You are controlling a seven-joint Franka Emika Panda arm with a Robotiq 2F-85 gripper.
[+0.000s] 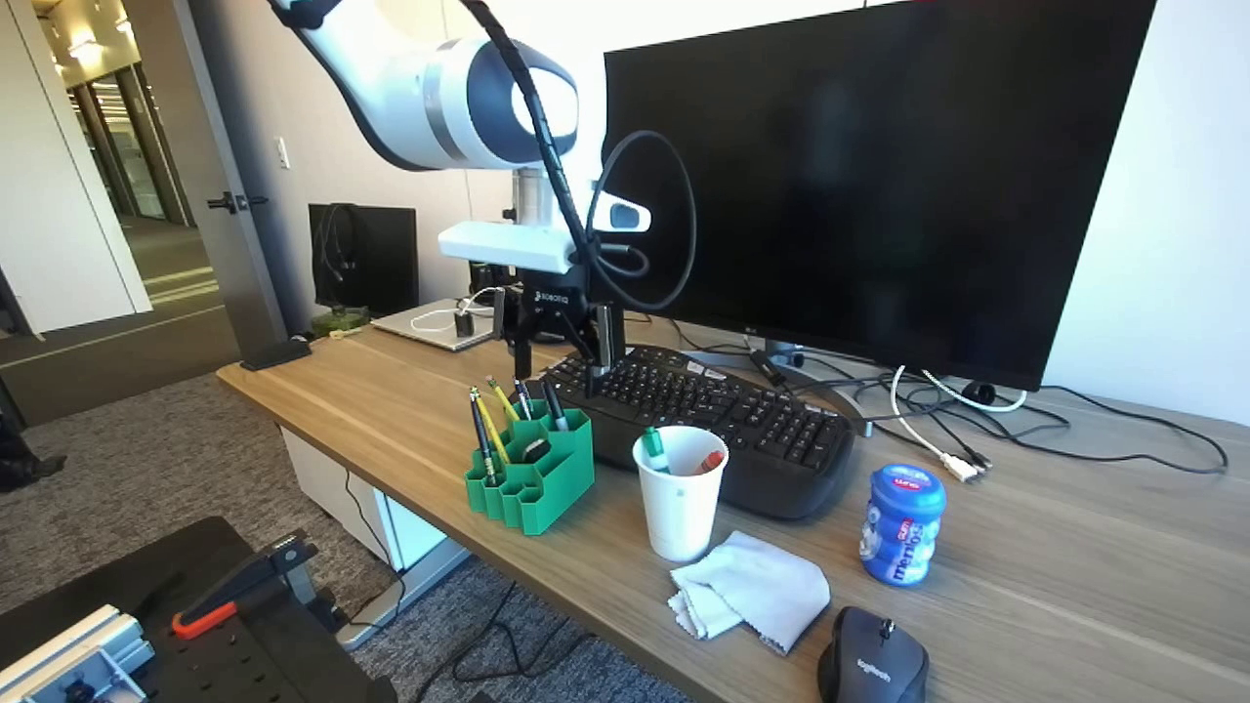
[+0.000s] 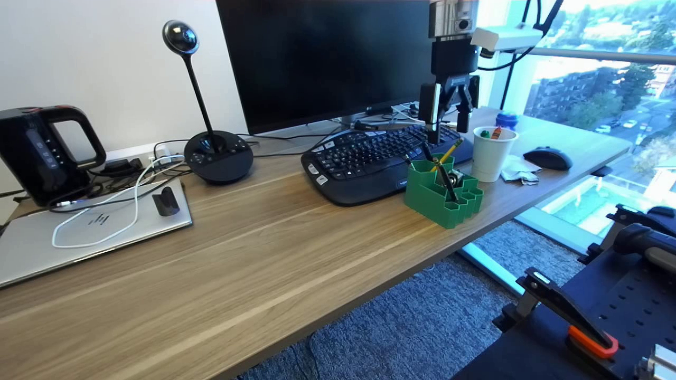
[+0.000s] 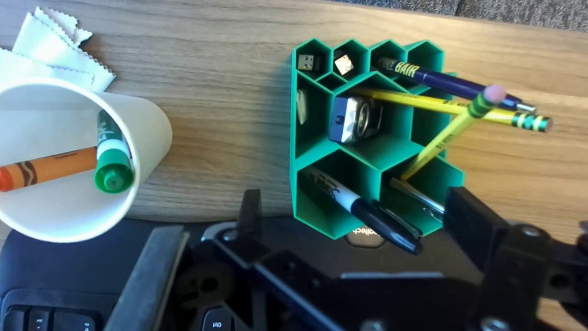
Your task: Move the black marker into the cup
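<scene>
The black marker (image 3: 388,225) leans in a large cell of the green desk organizer (image 3: 292,138), its black cap sticking out past the rim. In an exterior view the marker (image 1: 555,408) rises from the organizer's back. My gripper (image 3: 356,207) is open above this end of the organizer, its fingers (image 3: 250,207) apart on either side of the marker in the wrist view and holding nothing. The white paper cup (image 1: 681,513) stands upright beside the organizer; inside it are a green-capped marker (image 3: 114,172) and an orange crayon (image 3: 59,170). Both exterior views show the gripper (image 2: 449,131) above the keyboard side.
A black keyboard (image 1: 723,410) lies behind the organizer and cup, with a large monitor (image 1: 859,186) beyond. Pencils (image 3: 427,102) and pens share the organizer. Near the cup are a grey cloth (image 1: 762,586), a blue gum container (image 1: 903,527) and a mouse (image 1: 874,659).
</scene>
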